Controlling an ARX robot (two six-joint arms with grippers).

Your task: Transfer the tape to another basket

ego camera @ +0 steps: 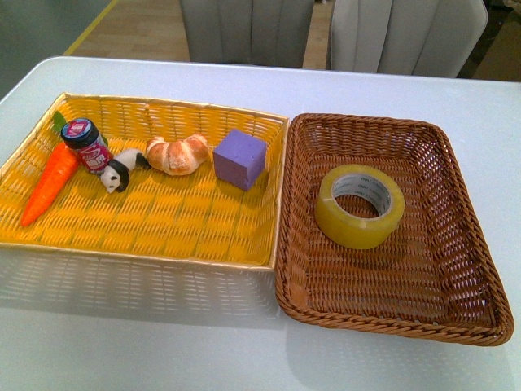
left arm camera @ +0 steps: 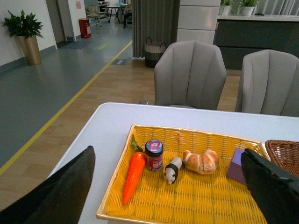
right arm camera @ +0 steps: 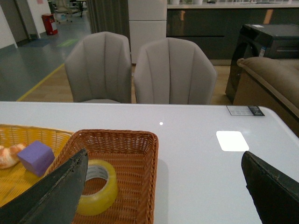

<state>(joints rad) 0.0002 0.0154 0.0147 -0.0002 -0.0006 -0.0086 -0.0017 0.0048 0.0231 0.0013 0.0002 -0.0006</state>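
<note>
Both claws hang wide apart, empty: left gripper [left arm camera: 168, 186] above the yellow tray [left arm camera: 140, 212], right gripper [right arm camera: 163, 186] seemingly over the wicker basket [ego camera: 480, 269], where the tape [ego camera: 360, 205] lies flat.

A: Any writing you can read?
B: Not a word. The jar [ego camera: 88, 146] in the yellow tray [ego camera: 163, 232] has a red and white label, but its print is too small to make out.
A: And the tape [ego camera: 360, 205]?
B: Grey marks run round its white core, blurred past reading. A dark tag [right arm camera: 245, 110] lies at the table's far right edge, also unreadable
</note>
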